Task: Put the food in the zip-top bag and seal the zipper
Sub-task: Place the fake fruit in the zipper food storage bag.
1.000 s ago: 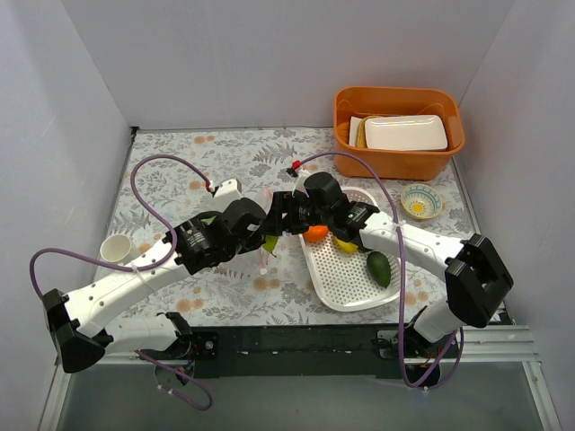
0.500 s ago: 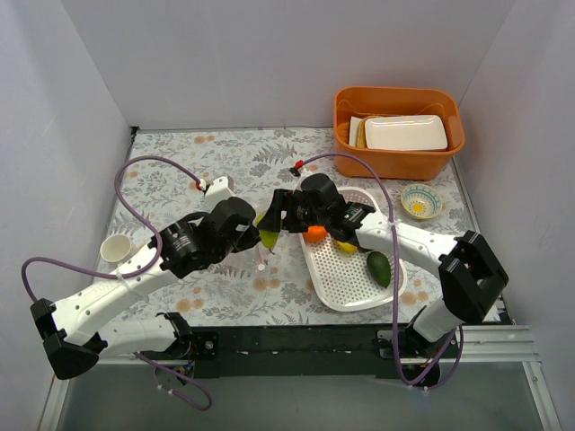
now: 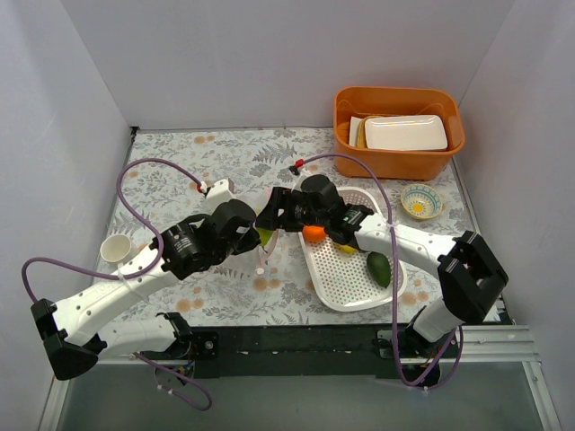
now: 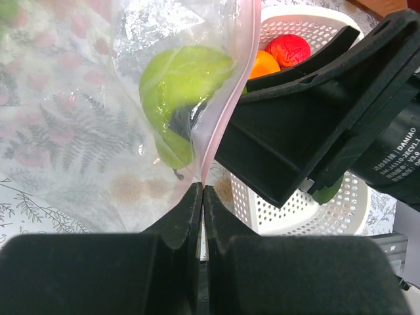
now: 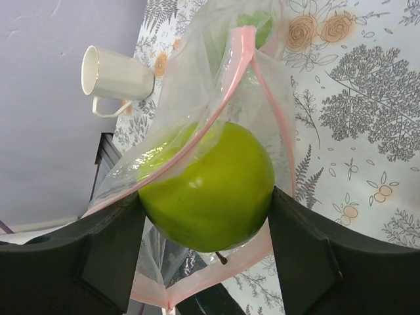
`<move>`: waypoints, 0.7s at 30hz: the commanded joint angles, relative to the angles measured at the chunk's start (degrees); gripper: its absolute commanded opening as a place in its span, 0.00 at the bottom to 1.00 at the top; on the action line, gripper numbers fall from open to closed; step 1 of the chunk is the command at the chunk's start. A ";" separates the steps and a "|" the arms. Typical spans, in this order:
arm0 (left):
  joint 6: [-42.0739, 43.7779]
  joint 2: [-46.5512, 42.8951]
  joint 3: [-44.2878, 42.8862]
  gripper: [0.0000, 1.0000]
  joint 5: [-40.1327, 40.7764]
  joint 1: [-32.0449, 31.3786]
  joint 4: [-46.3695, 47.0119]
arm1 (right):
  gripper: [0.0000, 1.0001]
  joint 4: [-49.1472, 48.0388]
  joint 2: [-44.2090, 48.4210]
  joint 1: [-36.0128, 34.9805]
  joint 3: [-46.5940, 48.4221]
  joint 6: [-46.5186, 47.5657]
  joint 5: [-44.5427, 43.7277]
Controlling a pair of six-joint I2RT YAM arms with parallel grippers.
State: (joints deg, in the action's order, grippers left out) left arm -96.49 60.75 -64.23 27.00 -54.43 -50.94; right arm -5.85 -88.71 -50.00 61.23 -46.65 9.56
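The zip-top bag [image 4: 79,125] is clear, and the zipper [image 4: 226,105] is the pink strip along its mouth. My left gripper [image 4: 202,190] is shut on the zipper edge and holds the mouth up. My right gripper [image 5: 207,197] is shut on the yellow-green fruit [image 5: 207,184], which sits in the open bag mouth with the zipper [image 5: 243,39] looped around it. In the top view the two grippers, left [image 3: 254,237] and right [image 3: 269,221], meet just left of the white basket [image 3: 346,285]. The orange [image 3: 314,233] and avocado [image 3: 379,268] lie in the basket. A red apple [image 4: 287,49] shows there too.
An orange bin [image 3: 398,153] with a white container stands at the back right. A small patterned bowl [image 3: 420,201] is beside the basket. A white cup [image 3: 117,248] stands at the left. Something green [image 5: 257,20] lies deeper in the bag.
My right gripper has hardly moved, with the yellow-green fruit in the bag mouth. My left gripper has hardly moved, still holding the zipper edge.
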 commanded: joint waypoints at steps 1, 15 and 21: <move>0.16 -0.46 -0.55 0.00 -0.28 0.21 1.54 | 0.52 -4.43 0.91 -0.54 -1.11 -3.79 0.89; -0.80 -0.46 -3.62 0.00 2.35 0.29 -0.74 | 0.88 5.49 1.16 -2.38 3.37 7.62 -3.41; -1.95 -0.37 -3.45 0.00 3.93 0.21 -2.06 | 0.93 12.61 7.05 -2.30 3.63 10.88 -9.30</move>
State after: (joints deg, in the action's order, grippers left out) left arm -97.19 61.23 -65.67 28.18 -54.43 -51.59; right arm 2.13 -87.00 -51.90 62.11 -39.97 5.17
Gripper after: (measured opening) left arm 0.011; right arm 0.920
